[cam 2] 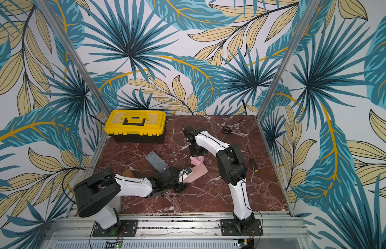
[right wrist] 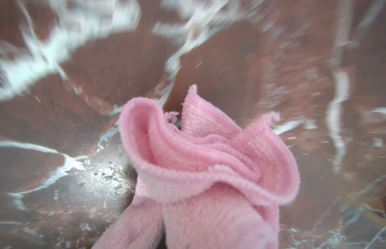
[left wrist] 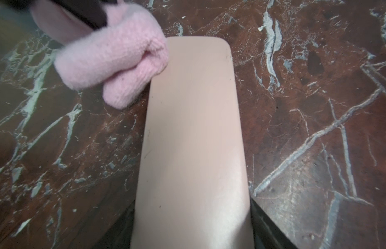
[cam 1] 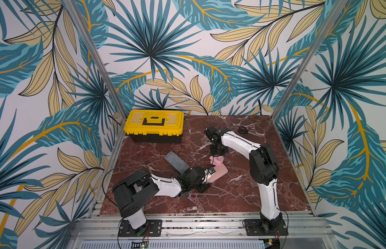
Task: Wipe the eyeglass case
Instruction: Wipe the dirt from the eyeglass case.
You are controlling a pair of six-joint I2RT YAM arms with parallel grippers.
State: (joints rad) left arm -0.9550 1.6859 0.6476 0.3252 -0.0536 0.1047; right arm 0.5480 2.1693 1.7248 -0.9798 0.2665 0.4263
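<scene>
So the eyeglass case (cam 1: 219,175), a flat beige-pink one, is sitting around the middle of the marble table (cam 1: 230,194), a bit toward the front and angled diagonally. I can't tell if it's flat on the marble or raised a touch. The left gripper (cam 1: 207,180) is clamping its near end with a jaw on each long side. In the left wrist view the case (left wrist: 192,140) is running straight out from between the dark fingers (left wrist: 269,232). The right gripper (cam 1: 218,155) is pointing down at the case's far end and pinching a bunched-up pink cloth (cam 1: 218,161) tight. That cloth (left wrist: 114,62) is pressing on the far corner of the case and hanging partly over the marble beside it. In the right wrist view the cloth (right wrist: 209,172) is filling the lower middle, with the table going blurry behind it. Other stuff lying around: a yellow toolbox (cam 1: 154,124) at the back left, a grey slab (cam 1: 176,162) just beside the left arm's wrist, scissors (cam 1: 243,129) at the back right, and a screwdriver (cam 2: 253,162) showing past the right arm in a top view.
</scene>
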